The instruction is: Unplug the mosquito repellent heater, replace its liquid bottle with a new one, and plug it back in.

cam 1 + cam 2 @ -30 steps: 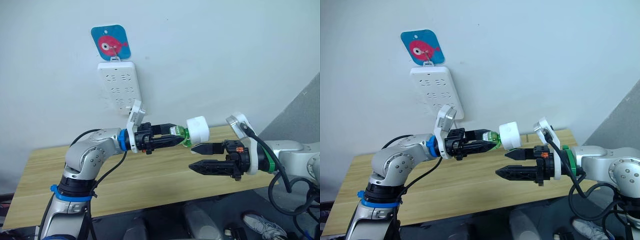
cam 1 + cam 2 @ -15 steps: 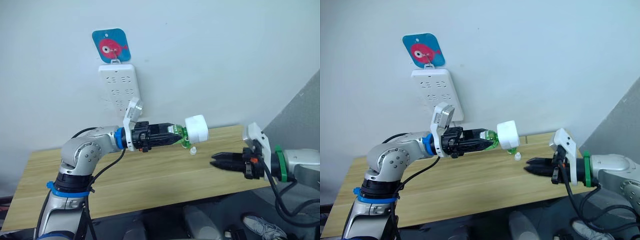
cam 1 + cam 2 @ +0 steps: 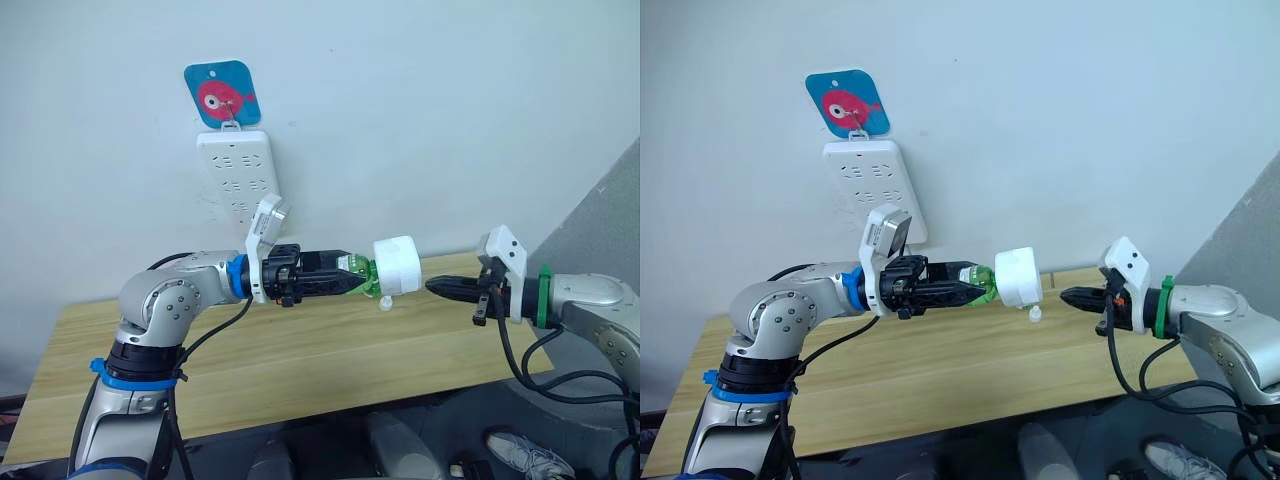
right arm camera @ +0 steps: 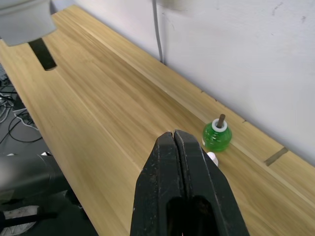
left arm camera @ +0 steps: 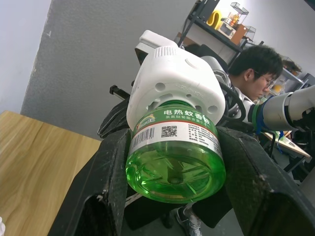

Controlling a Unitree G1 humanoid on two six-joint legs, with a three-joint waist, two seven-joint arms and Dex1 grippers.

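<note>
Bench point(image 3: 300, 360) ran below both arms; the power strip point(image 3: 238, 178) hung on the wall above, all sockets free.

Your left pincer point(image 3: 352, 281) pinched the green bottle point(image 5: 173, 164) screwed into the heater point(image 3: 396, 265), holding the pair in the air above the bench, between the two arms. Long axis lay roughly level: bottle base toward your left wrist, white heater body pointing toward your right pincer point(image 3: 443, 287). Prongs could not be made out.

Your right pincer was pressed together, empty, its tips near the heater but apart from it.

A second green bottle point(image 4: 216, 135) stood upright on the bench near the wall, wick up, with a small white cap point(image 4: 212, 157) just beside it.

Risks, as judgement:
- The heater was held only through the bottle thread; a loose thread could let it drop to the bench.
- A shut right pincer cannot take the heater; pushing in could knock the pair askew.
- Low arm travel could tip the standing bottle.
</note>
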